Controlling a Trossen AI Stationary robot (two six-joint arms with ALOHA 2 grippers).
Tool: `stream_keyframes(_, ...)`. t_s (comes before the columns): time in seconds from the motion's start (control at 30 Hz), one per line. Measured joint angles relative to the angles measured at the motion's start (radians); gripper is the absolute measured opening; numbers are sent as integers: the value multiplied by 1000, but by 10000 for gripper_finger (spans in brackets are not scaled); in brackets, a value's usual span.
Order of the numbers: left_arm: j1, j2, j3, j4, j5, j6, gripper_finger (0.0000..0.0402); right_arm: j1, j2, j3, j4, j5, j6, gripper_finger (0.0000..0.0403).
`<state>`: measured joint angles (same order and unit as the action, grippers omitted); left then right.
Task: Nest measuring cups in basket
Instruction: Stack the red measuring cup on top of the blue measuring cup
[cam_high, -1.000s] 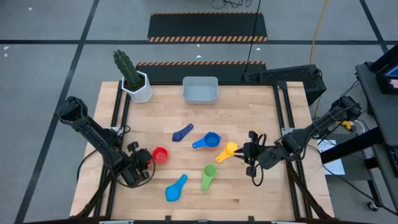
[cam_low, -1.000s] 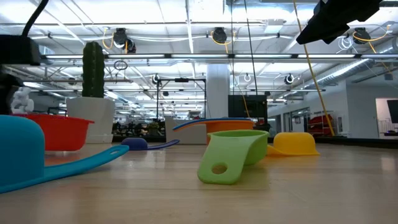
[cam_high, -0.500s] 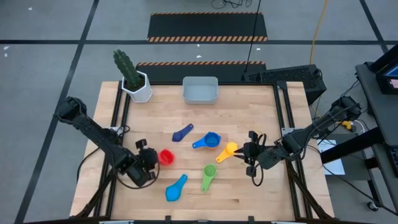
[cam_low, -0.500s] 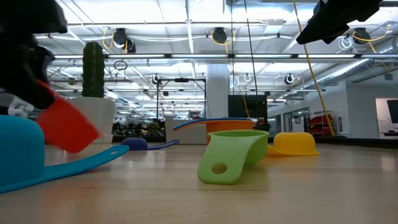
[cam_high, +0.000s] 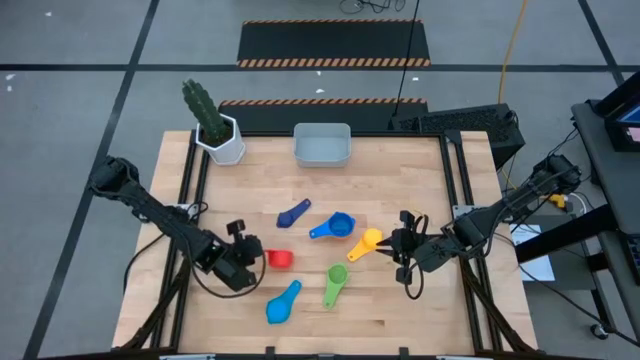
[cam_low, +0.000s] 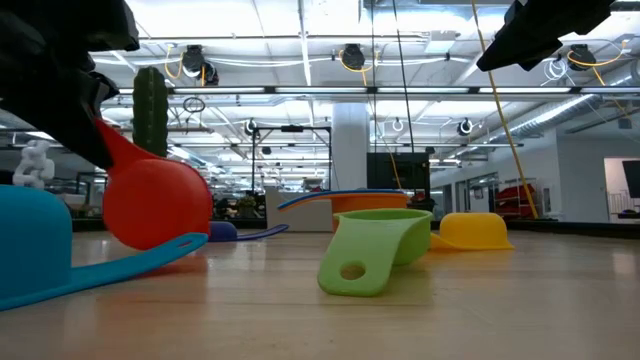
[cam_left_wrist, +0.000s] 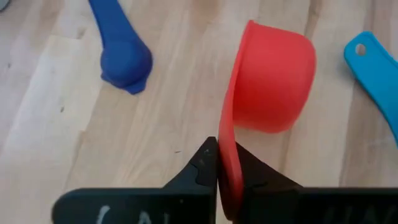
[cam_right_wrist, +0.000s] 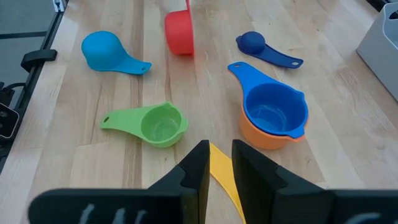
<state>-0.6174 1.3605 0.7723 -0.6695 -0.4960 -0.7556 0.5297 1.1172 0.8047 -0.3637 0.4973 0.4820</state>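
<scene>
The left tool (cam_left_wrist: 219, 180) is clamped on the flat handle of the red measuring cup (cam_left_wrist: 267, 81), fingers pinching it from both sides. In the high view that red cup (cam_high: 279, 259) sits at the left-centre of the table (cam_high: 420, 310), just right of the left tool (cam_high: 252, 258). From the low view the red cup (cam_low: 155, 200) hangs tilted, bowl down and handle rising into the dark tool; I cannot tell whether its bowl touches the table.

The right tool (cam_right_wrist: 216, 163) hovers empty, well above the yellow measuring cup (cam_right_wrist: 222, 177). In the high view the yellow cup (cam_high: 368, 241) lies right of centre, with the right tool (cam_high: 398, 245) just beside it on the right.

The other cups lie loose on the table: a dark blue cup (cam_high: 293, 213) near the centre, a mid-blue cup (cam_high: 335, 227) nested in an orange cup (cam_right_wrist: 264, 137) to its right, a green cup (cam_high: 335, 282) nearer, and a light blue cup (cam_high: 283, 302), bowl down, near the near edge.

The basket (cam_high: 321, 145) stands at the far edge of the table, well apart from all the cups. A cactus pot (cam_high: 224, 140) stands at the far left corner
</scene>
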Motion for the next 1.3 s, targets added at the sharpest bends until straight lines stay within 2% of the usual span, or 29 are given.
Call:
stream_keyframes(0.23,0,0,0,40,-8,47,7,0,0,0,0,0,0,61)
stream_keyframes(0.4,1,0,4,137,-85,181,11,0,0,0,0,1,-5,61)
stream_keyframes(0.57,7,0,60,249,-254,458,8,0,0,0,0,29,-12,61)
stream_keyframes(0.67,14,0,103,345,-352,698,9,0,0,0,0,31,-13,61)
stream_keyframes(0.77,36,0,127,482,-385,960,6,0,0,0,0,32,-16,61)
stream_keyframes(0.93,107,0,130,612,-380,1296,15,0,0,0,0,33,-16,61)
stream_keyframes(1.17,170,0,130,713,-222,1528,8,0,0,0,0,32,-55,61)
stream_keyframes(1.3,163,0,130,726,-112,1777,18,0,0,0,0,27,-107,61)
